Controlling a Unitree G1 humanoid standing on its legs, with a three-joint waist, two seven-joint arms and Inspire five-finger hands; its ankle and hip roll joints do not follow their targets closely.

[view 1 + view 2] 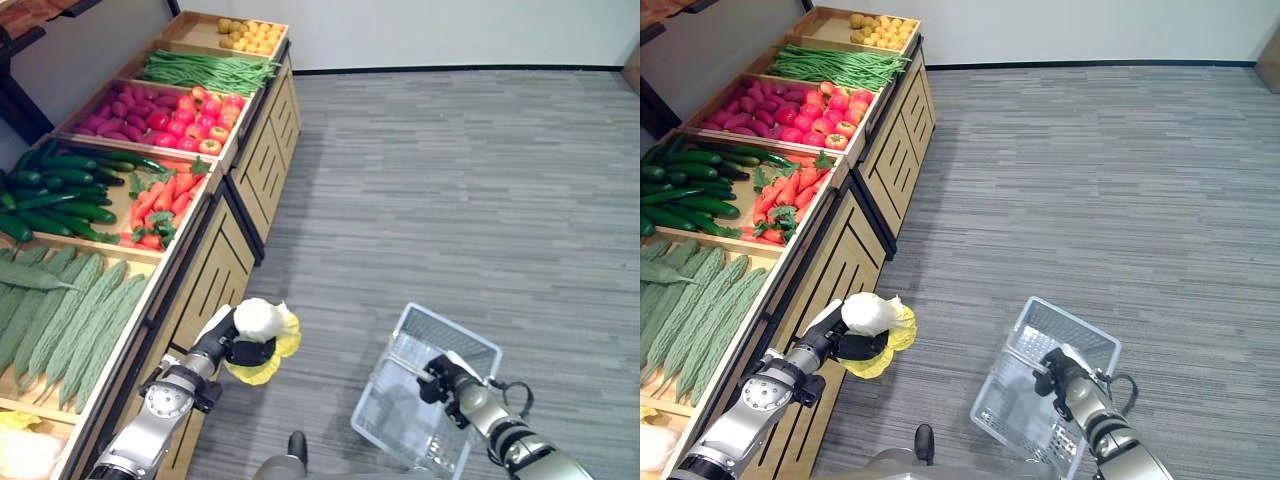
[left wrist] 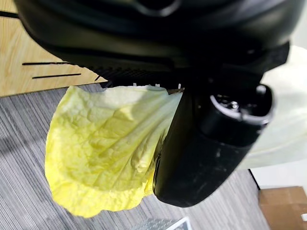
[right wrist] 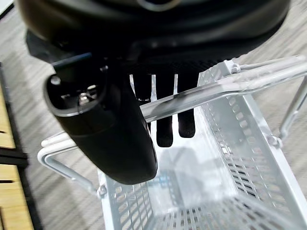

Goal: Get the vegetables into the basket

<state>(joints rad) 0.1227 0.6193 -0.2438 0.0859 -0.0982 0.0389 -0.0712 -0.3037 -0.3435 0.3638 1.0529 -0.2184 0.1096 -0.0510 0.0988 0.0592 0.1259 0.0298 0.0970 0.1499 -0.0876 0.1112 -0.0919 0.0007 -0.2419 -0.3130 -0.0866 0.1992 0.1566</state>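
A napa cabbage with a white base and yellow leaves sits in my left hand, which is shut on it in front of the wooden stand, above the floor. To its right hangs a white plastic basket, tilted and with nothing inside. My right hand is shut on the basket's handle, with the fingers hooked round the bar. A short stretch of floor separates the cabbage from the basket.
The wooden produce stand runs along the left, with bins of bitter gourds, cucumbers, carrots, red fruit, green beans and yellow fruit. Grey striped floor lies to the right.
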